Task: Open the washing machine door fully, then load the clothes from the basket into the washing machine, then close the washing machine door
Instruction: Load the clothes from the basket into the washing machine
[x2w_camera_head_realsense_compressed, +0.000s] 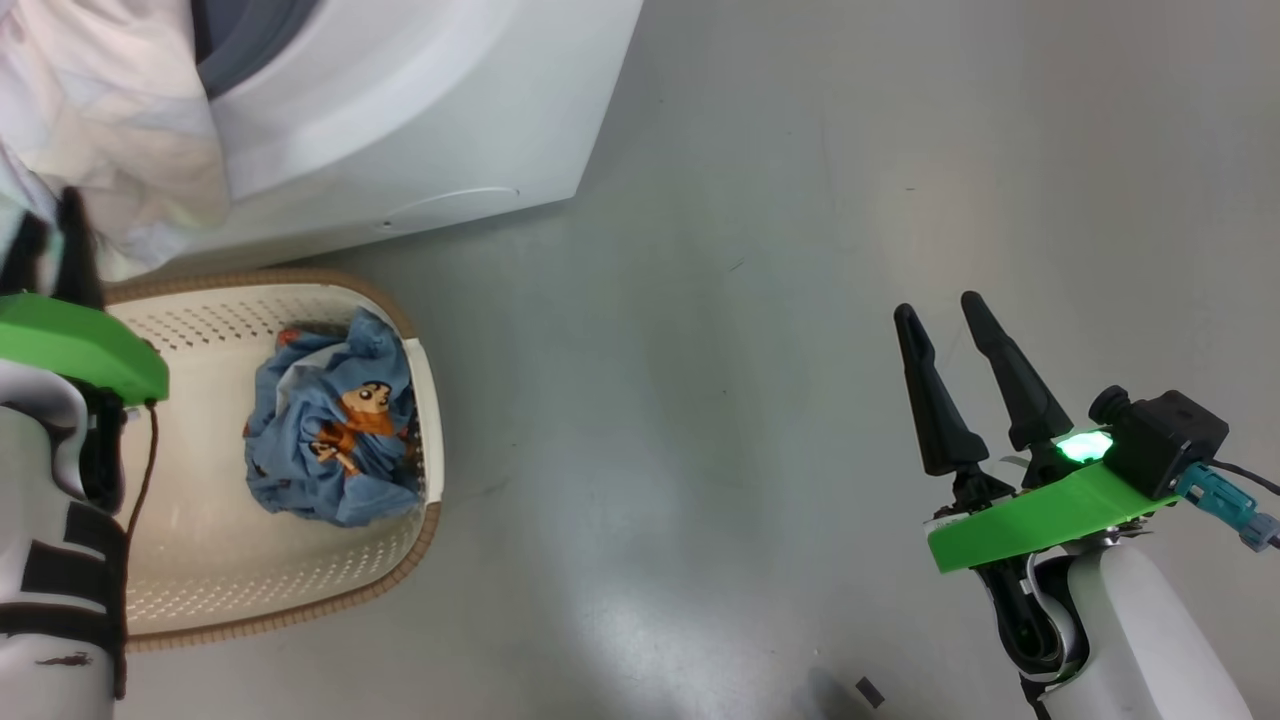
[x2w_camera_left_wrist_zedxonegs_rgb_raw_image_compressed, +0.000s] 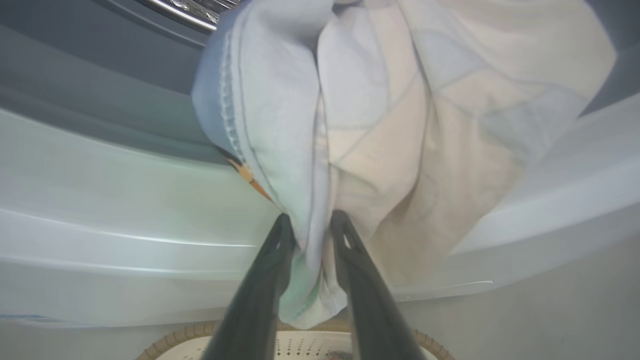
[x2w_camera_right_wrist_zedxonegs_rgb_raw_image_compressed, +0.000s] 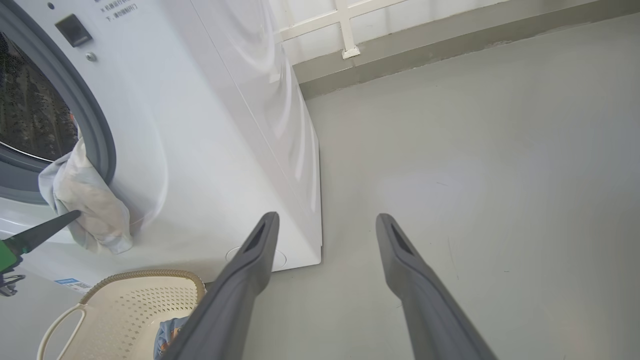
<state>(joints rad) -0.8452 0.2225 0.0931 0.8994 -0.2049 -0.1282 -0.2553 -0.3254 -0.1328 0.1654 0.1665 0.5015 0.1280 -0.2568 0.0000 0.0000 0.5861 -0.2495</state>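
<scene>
Grey floor (x2w_camera_head_realsense_compressed: 800, 300) carries one washing machine (x2w_camera_head_realsense_compressed: 420, 120), with one basket (x2w_camera_head_realsense_compressed: 425, 400) at its front foot. My left claw (x2w_camera_left_wrist_zedxonegs_rgb_raw_image_compressed: 312, 225) pinches the single white piece (x2w_camera_left_wrist_zedxonegs_rgb_raw_image_compressed: 400, 125) hanging over the lower rim of its opening. My right claw (x2w_camera_head_realsense_compressed: 938, 306) stands spread, holding nothing. One blue bundle (x2w_camera_head_realsense_compressed: 330, 430) lies toward the basket's right edge. Writing on one blue sticker (x2w_camera_right_wrist_zedxonegs_rgb_raw_image_compressed: 70, 282) is too small to read.

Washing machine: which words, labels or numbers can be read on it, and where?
No text is readable.
Small dark print at the top of the washing machine front: too small and blurred to read.
Blue sticker low on its front: too small to read.
</scene>
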